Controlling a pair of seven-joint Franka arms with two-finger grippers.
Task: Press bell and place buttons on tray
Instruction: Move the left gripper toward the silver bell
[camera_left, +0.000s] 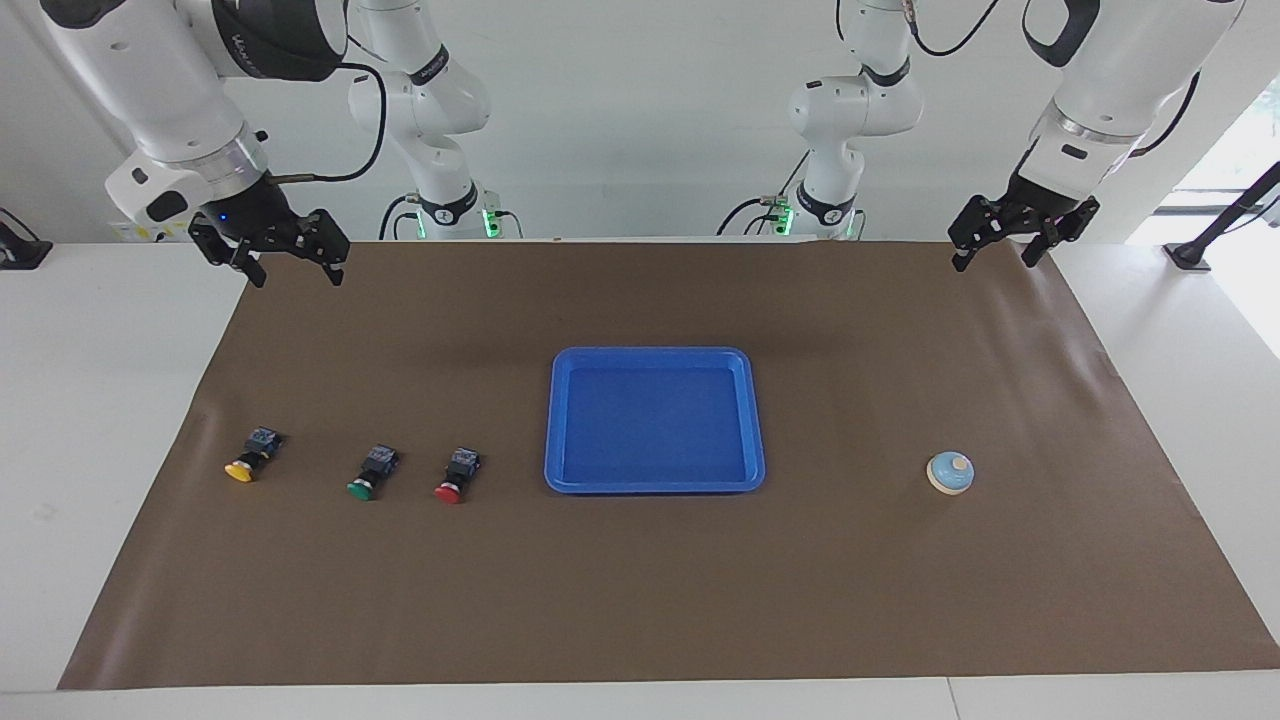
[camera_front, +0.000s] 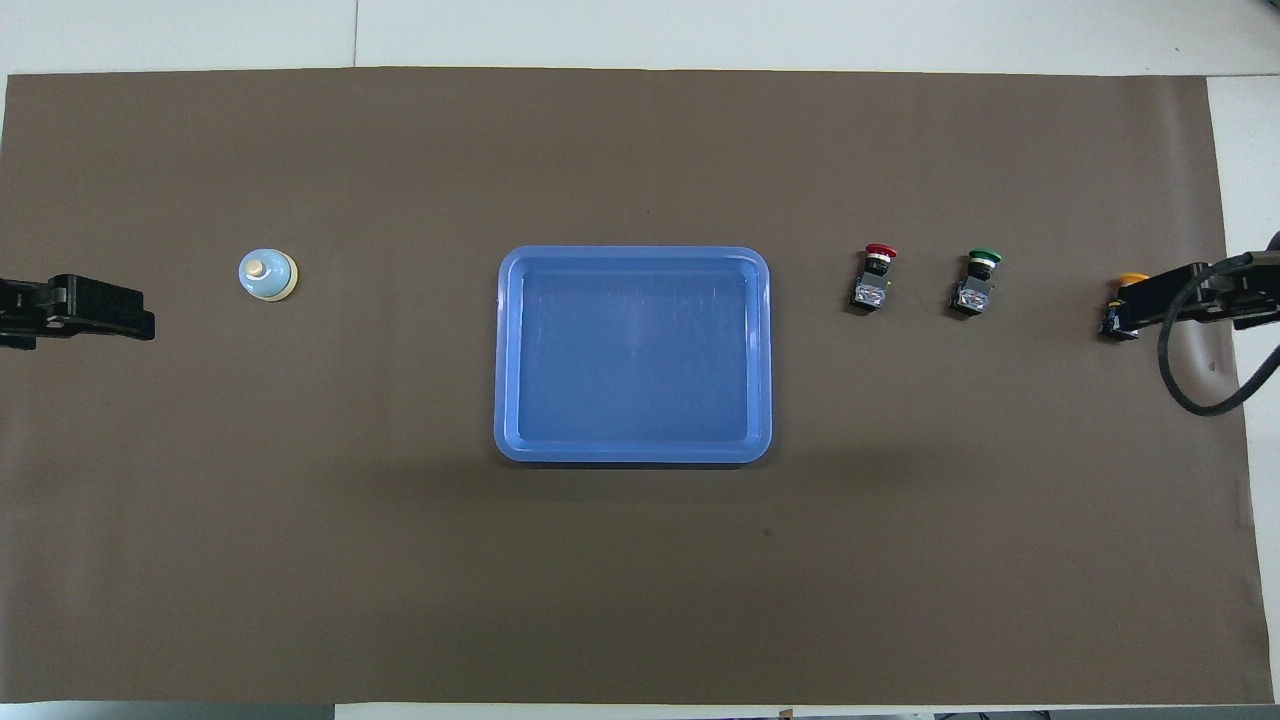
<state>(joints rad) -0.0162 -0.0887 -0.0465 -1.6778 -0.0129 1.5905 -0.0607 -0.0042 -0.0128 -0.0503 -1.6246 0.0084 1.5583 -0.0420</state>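
- The brown mat (camera_left: 660, 600) covers most of the white table (camera_left: 100, 420), and both pincers hang in the air over it, one at each short end, about midway from front to back.
- The blue tray (camera_left: 655, 360) lies flat on the mat about midway between the two pincers and about as far from the robots as they are; nothing lies in it.
- The right gripper (camera_left: 290, 270) hangs over the middle of the mat's short end at the right arm's side — fingers spread apart, pointing down, nothing between them.
- The left gripper (camera_left: 1000, 255) hangs over the middle of the mat's short end at the left arm's side, likewise released, its two fingers parted and bare.
- The bell (camera_left: 950, 473), a light-blue dome with a cream knob, sits on the mat at the left pincer's end, slightly farther from the robots than that pincer and well apart from the tray.
- The three buttons lie on their sides in a row at the right pincer's end, caps pointing away from the robots.
- The yellow button (camera_left: 250, 455) lies closest to the right pincer's end of the mat — in the overhead view that pincer partly hides it.
- The green button (camera_left: 372, 473) lies next in the row.
- The red button (camera_left: 456, 475) lies closest to the tray, not touching it.
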